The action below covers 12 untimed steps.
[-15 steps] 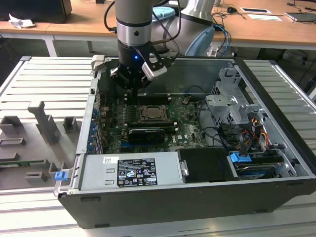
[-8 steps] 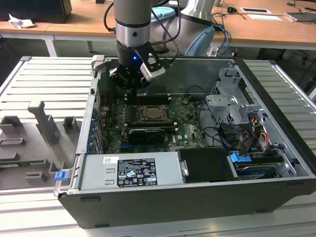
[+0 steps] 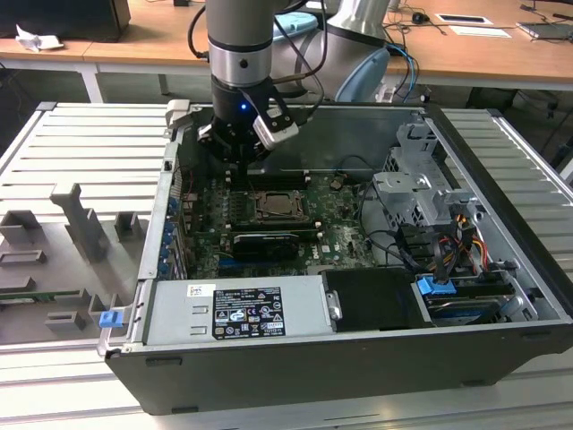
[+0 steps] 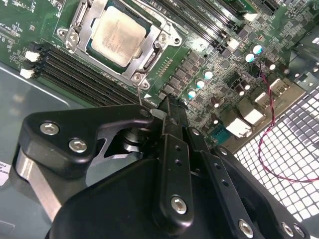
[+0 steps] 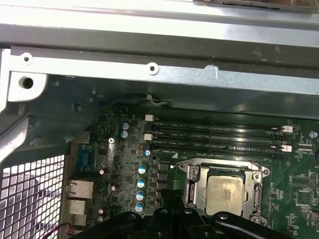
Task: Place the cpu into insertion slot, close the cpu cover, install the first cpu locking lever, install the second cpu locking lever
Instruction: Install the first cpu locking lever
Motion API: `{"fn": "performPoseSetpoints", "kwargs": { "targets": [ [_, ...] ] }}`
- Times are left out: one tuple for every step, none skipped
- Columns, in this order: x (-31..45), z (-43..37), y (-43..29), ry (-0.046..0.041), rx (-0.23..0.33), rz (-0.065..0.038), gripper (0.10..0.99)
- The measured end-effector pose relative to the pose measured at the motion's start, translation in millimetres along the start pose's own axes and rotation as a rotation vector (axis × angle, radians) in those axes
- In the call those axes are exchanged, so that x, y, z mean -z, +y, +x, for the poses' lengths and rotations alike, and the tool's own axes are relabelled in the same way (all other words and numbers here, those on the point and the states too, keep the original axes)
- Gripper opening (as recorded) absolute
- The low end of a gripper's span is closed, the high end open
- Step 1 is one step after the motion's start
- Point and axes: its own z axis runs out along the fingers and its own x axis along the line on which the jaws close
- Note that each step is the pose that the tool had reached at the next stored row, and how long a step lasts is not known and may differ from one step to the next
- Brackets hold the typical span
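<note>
The cpu (image 4: 118, 35) lies flat in the insertion slot (image 4: 75, 37), its dull silver top showing in both wrist views (image 5: 225, 193). The cpu cover (image 4: 160, 41) lies down around it as a silvery frame (image 5: 192, 180). A thin locking lever (image 4: 139, 95) rises from the socket's corner to my fingertips. My gripper (image 4: 152, 112) hovers just off that corner with its fingers together; I cannot tell whether the lever is pinched. In the exterior view the gripper (image 3: 235, 159) hangs over the board behind the socket (image 3: 279, 207).
Long black memory slots (image 4: 75, 64) run beside the socket (image 5: 214, 132). A black card (image 3: 261, 242), the power supply (image 3: 237, 309), a drive cage (image 3: 416, 193) and cables (image 3: 439, 251) fill the case. The case wall (image 5: 149, 69) stands close. Grey fixtures (image 3: 81, 224) sit outside.
</note>
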Motion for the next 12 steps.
{"fn": "performPoseSetpoints", "kwargs": {
  "targets": [
    [-0.2,0.0,0.0,-0.0001,0.000,0.000,0.106],
    [-0.3,0.0,0.0,-0.0001,0.000,0.000,0.106],
    [-0.4,0.1,0.0,-0.0001,0.000,0.000,0.106],
    [-0.5,0.3,0.0,0.0000,0.000,0.000,0.106],
    [-0.7,0.6,0.0,-0.0001,0.000,0.000,0.106],
    [-0.8,0.9,0.0,-0.0001,0.000,0.000,0.106],
    [-0.9,1.4,0.1,-0.0001,0.000,0.000,0.106],
    [-1.0,1.9,0.1,-0.0002,0.000,0.000,0.106],
    [-1.0,2.3,0.3,-0.0002,0.000,0.000,0.106],
    [-1.0,2.6,0.6,0.0000,0.000,0.000,0.106],
    [-1.1,3.2,1.3,0.0000,0.000,0.000,0.106],
    [-1.1,3.8,1.8,-0.0001,0.000,0.000,0.106]
  ]
}}
